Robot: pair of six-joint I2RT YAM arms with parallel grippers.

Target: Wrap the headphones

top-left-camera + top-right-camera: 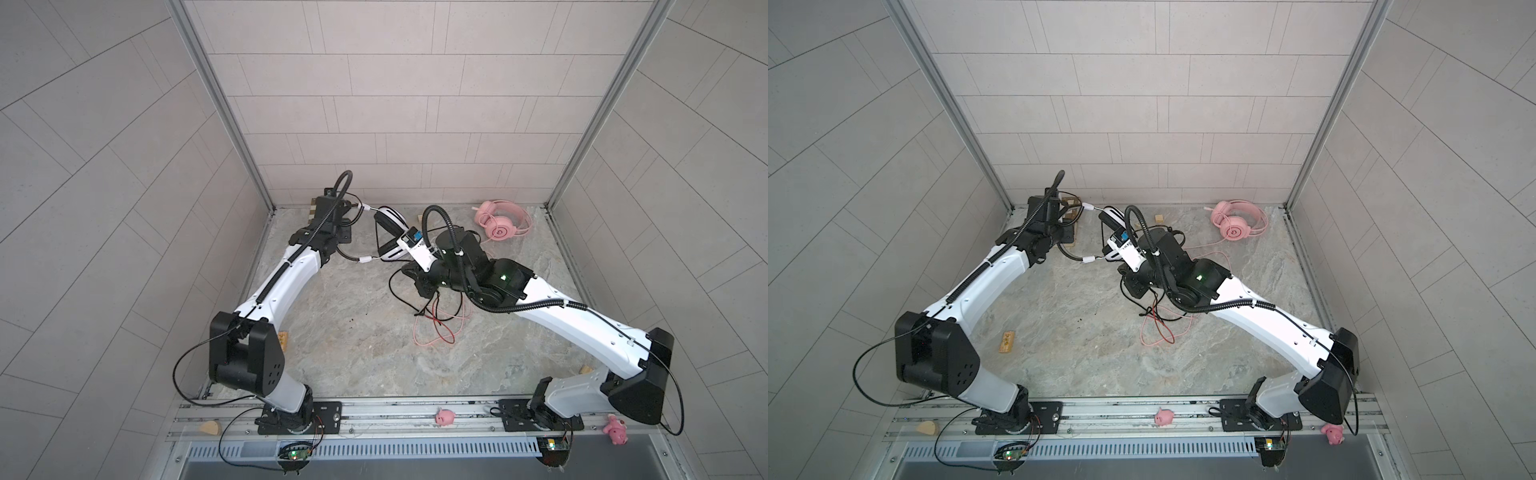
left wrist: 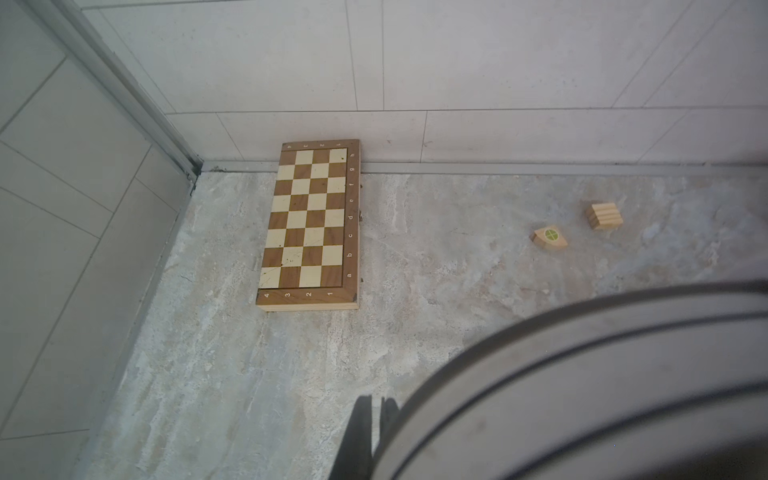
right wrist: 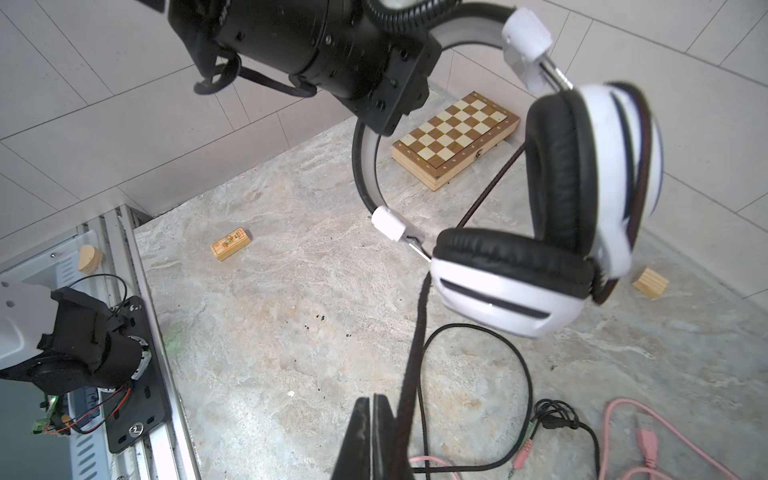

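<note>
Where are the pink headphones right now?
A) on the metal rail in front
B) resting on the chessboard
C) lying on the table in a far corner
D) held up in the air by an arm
C: the pink headphones lie flat on the table in its far right corner, touched by neither arm.

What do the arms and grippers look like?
The left arm and right arm have white shells, black joints and black corrugated conduit clipped alongside. A green light glows near the right wrist. The left gripper and right gripper have thin black fingers.
</note>
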